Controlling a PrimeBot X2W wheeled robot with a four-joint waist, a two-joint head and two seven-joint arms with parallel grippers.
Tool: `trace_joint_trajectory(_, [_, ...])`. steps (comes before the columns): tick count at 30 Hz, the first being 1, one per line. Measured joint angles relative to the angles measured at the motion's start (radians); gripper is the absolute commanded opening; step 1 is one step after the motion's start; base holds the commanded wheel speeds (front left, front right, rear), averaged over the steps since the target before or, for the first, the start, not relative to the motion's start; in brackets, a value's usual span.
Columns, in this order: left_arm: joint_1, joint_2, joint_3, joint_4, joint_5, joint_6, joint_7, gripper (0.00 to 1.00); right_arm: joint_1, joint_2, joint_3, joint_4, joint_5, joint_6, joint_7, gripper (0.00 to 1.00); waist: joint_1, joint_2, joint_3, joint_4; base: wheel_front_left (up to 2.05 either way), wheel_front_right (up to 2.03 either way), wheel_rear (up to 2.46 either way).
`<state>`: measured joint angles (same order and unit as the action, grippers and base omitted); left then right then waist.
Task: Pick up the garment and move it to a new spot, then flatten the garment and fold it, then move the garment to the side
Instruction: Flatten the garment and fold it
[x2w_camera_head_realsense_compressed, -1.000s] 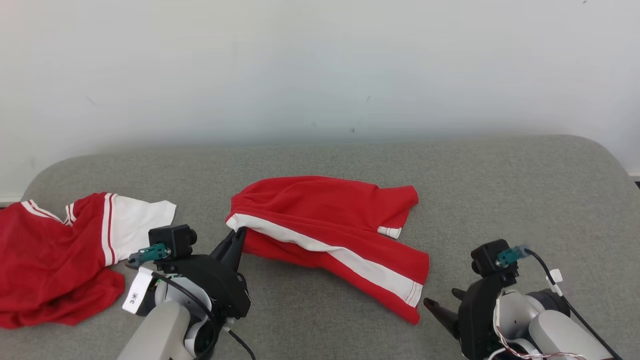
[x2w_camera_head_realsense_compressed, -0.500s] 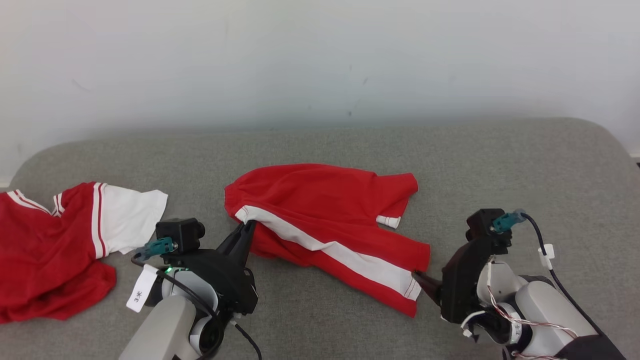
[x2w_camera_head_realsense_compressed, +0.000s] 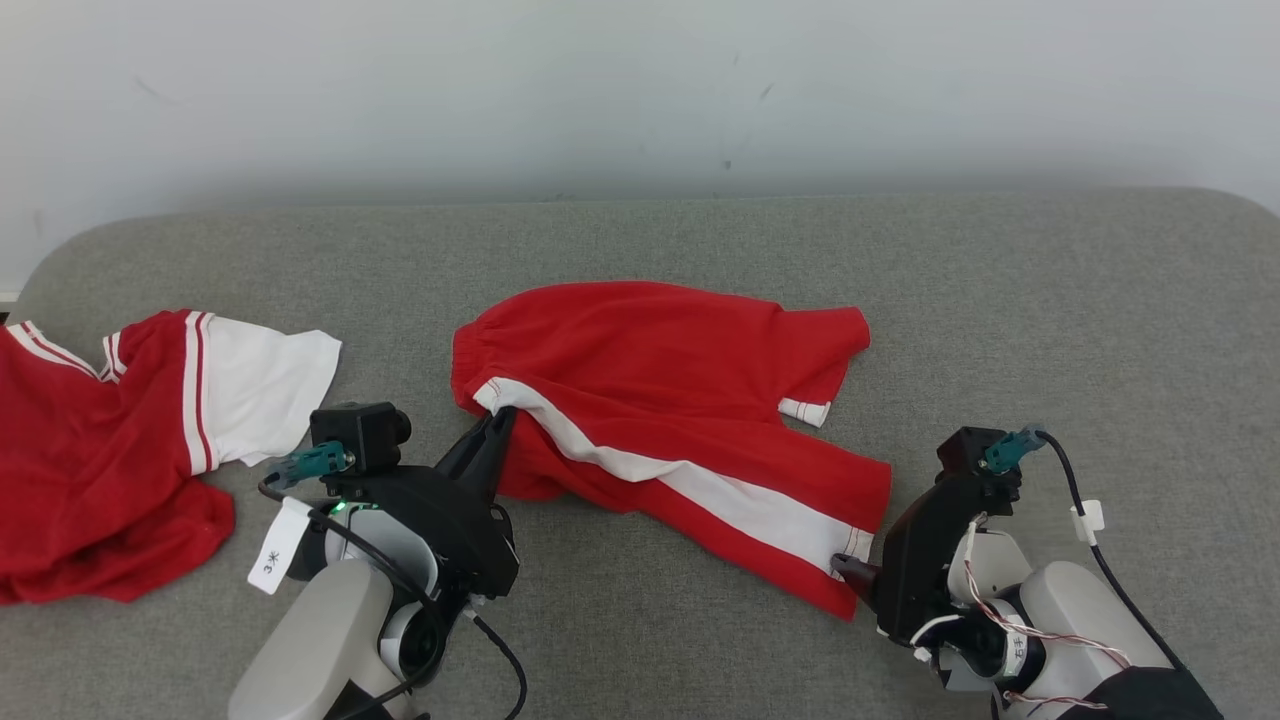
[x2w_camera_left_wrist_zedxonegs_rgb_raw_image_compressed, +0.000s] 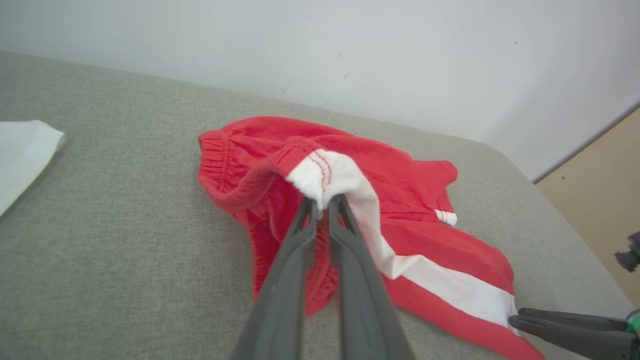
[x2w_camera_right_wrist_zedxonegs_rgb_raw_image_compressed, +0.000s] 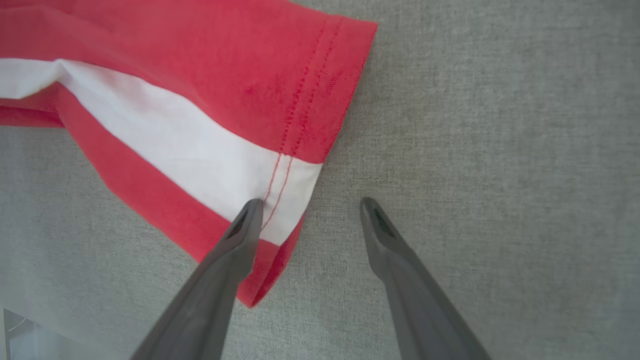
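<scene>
Roughly at the middle of the grey cloth-covered table (x2w_camera_head_realsense_compressed: 1000, 320) lie the red shorts (x2w_camera_head_realsense_compressed: 680, 400), spread crosswise with the elastic waistband toward the robot's left and the leg hems toward its right, a white side stripe running along the near edge. The left hand (x2w_camera_head_realsense_compressed: 497, 425) is pinched narrow on the waistband end of that stripe; in the left wrist view its two dark fingers (x2w_camera_left_wrist_zedxonegs_rgb_raw_image_compressed: 322, 202) meet on the white cloth, which rises into a small peak above the table. The right hand (x2w_camera_head_realsense_compressed: 845, 570) stands wide at the near right corner of the shorts and holds nothing. In the right wrist view (x2w_camera_right_wrist_zedxonegs_rgb_raw_image_compressed: 311, 202) one fingertip lies over the stitched hem of the white stripe and the other over bare grey cloth just beside it. A red and white shirt (x2w_camera_head_realsense_compressed: 120, 450) lies crumpled at the table's left end, well apart from the shorts.
</scene>
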<state>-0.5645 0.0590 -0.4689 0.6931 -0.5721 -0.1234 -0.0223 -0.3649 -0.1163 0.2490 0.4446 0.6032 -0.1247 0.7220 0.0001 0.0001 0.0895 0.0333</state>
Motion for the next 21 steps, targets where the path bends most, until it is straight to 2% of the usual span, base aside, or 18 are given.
trace_joint_trajectory(6, [-0.013, -0.001, -0.002, 0.004, -0.001, 0.0, 0.003, 0.0, -0.015, 0.026, -0.023, 0.012, -0.02, 0.0, 0.008, 1.0, 0.0, -0.0001, 0.012, 0.003, 0.0, 0.0, 0.0])
trace_joint_trajectory(8, [-0.017, -0.001, -0.002, 0.004, -0.002, 0.0, 0.003, 0.0, -0.015, 0.029, -0.026, 0.015, -0.026, 0.0, 0.008, 0.96, 0.0, -0.0001, 0.013, 0.004, 0.0, 0.0, 0.0])
trace_joint_trajectory(10, [-0.02, -0.002, -0.007, 0.004, -0.002, 0.0, 0.005, 0.0, -0.015, 0.033, -0.039, 0.02, -0.036, 0.0, 0.009, 0.8, -0.0001, 0.0, 0.016, 0.006, 0.0, 0.0, 0.0])
trace_joint_trajectory(11, [-0.02, -0.003, -0.009, 0.004, -0.002, 0.0, 0.005, 0.0, -0.016, 0.033, -0.046, 0.023, -0.041, 0.0, 0.009, 0.8, 0.0, -0.0001, 0.018, 0.007, 0.0, 0.0, 0.0])
trace_joint_trajectory(13, [-0.02, -0.003, -0.009, 0.006, -0.006, 0.0, 0.005, 0.0, -0.02, 0.035, -0.052, 0.031, -0.048, 0.0, 0.01, 0.55, 0.0, -0.0001, 0.021, 0.01, 0.0, 0.0, 0.0])
trace_joint_trajectory(14, [-0.02, -0.002, -0.009, 0.007, -0.006, 0.0, 0.005, 0.0, -0.024, 0.036, -0.055, 0.034, -0.053, 0.0, 0.01, 0.49, 0.0, -0.0001, 0.022, 0.011, 0.0, 0.0, 0.0])
trace_joint_trajectory(18, [-0.02, -0.003, -0.012, 0.01, -0.007, 0.0, 0.005, 0.0, -0.035, 0.041, -0.06, 0.038, -0.062, 0.0, 0.017, 0.4, 0.0, 0.0, 0.026, 0.016, 0.0, 0.0, 0.0])
trace_joint_trajectory(21, [-0.021, -0.003, -0.013, 0.014, -0.007, 0.0, 0.004, 0.0, -0.035, 0.045, -0.06, 0.038, -0.064, 0.0, 0.018, 0.22, 0.0, 0.0, 0.028, 0.02, 0.0, 0.0, 0.0])
